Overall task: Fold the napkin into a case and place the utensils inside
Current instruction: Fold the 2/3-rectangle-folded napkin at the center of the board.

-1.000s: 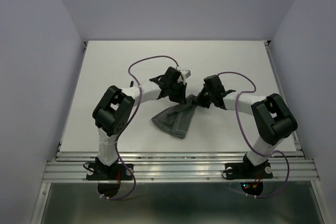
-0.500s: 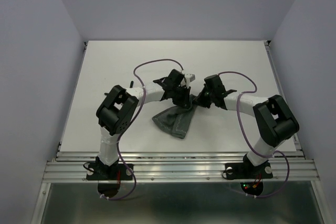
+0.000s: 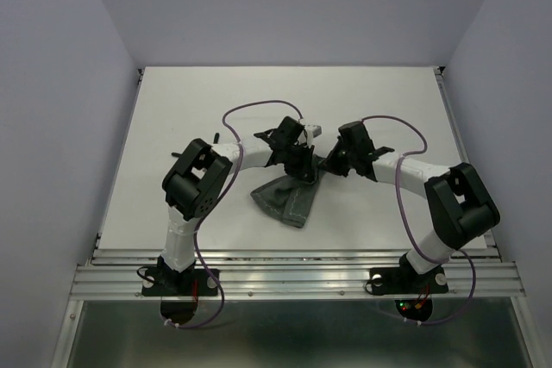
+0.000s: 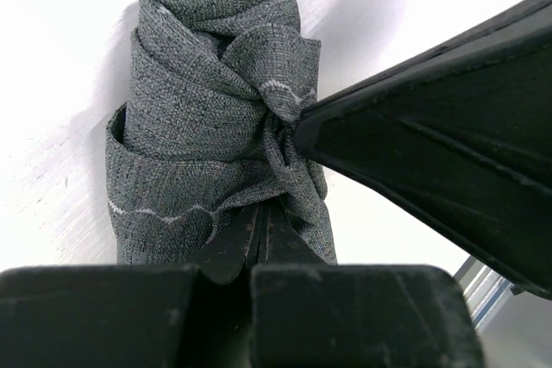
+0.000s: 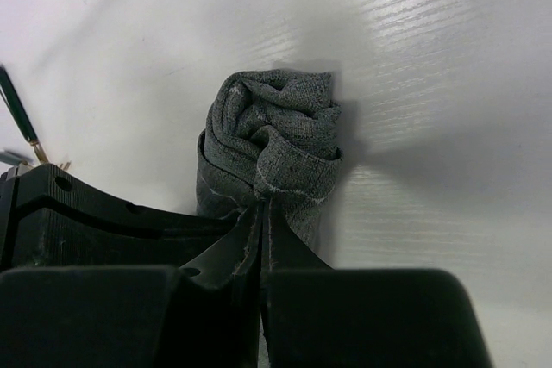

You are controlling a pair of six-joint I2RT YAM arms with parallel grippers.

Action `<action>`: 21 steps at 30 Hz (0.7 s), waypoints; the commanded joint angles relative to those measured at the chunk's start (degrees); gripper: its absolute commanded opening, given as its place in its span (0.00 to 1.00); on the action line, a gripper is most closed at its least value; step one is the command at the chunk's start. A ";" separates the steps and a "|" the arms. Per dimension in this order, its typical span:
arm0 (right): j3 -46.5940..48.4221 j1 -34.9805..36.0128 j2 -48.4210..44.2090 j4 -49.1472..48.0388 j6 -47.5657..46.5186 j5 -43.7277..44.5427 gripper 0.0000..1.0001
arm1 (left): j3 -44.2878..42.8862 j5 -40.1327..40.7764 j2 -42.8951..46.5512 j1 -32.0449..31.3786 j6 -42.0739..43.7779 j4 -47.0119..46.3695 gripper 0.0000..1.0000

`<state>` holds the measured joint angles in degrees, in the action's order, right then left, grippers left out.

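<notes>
The dark grey-green napkin (image 3: 285, 197) lies bunched on the white table, its upper end gathered into a twisted knot between both grippers. My left gripper (image 3: 304, 168) is shut on that gathered end (image 4: 207, 118), fingertips (image 4: 261, 213) buried in the folds. From the other side my right gripper (image 3: 327, 164) is shut on the same bunch (image 5: 274, 140), its tips (image 5: 261, 209) pressed together on the cloth. A thin utensil (image 5: 21, 116) with a dark handle and gold neck shows at the left edge of the right wrist view. No finished case is visible.
The white table (image 3: 388, 101) is boxed in by pale walls at the back and both sides. A metal rail (image 3: 293, 275) runs along the near edge by the arm bases. Purple cables (image 3: 250, 114) loop above both wrists.
My left gripper has moved right and slightly nearer, closing the gap to the right gripper. The napkin's top end is bunched closer between them. Both grippers stay shut.
</notes>
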<state>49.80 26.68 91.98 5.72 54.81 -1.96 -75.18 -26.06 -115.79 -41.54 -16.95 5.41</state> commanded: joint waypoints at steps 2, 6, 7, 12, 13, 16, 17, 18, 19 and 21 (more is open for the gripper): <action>-0.67 0.39 -3.56 -0.79 -1.19 -0.24 0.01 | -1.55 1.37 -1.02 -0.56 0.34 0.48 0.00; -0.76 0.39 -4.44 -1.14 -1.54 -1.38 0.01 | -1.73 1.63 -1.20 -0.74 0.16 0.48 0.00; -0.85 0.39 -4.53 -1.32 -1.63 -1.82 0.01 | -1.81 1.63 -1.37 -0.82 0.08 0.48 0.00; -1.29 0.39 -4.54 -2.20 -1.90 -3.05 0.01 | -2.08 1.89 -0.94 -0.82 -0.62 0.13 0.00; -1.46 0.39 -4.53 -2.20 -1.98 -2.97 0.01 | -1.99 1.89 -0.58 -0.82 -0.80 -0.13 0.00; -1.90 0.39 -4.36 -2.20 -2.07 -2.79 0.01 | -1.82 2.77 1.26 -0.91 -1.59 -1.28 0.00; -1.99 0.39 -4.18 -2.20 -2.07 -2.79 0.01 | -1.90 3.30 1.79 -0.83 -1.59 -1.37 0.00; -2.08 0.39 -4.10 -2.11 -2.07 -2.79 0.01 | -1.99 3.39 2.49 -0.82 -1.77 -1.54 0.00; -2.08 0.39 -3.83 -2.11 -2.07 -2.79 0.01 | -2.17 3.39 2.76 -0.82 -1.68 -1.63 0.00; -2.16 0.39 -3.66 -2.20 -1.98 -2.79 0.01 | -2.43 3.39 3.02 -0.82 -1.68 -1.72 0.00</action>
<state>47.81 26.68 89.52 5.56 53.49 -4.14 -75.90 -24.53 -116.16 -42.02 -18.55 4.99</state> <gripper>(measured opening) 0.014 0.036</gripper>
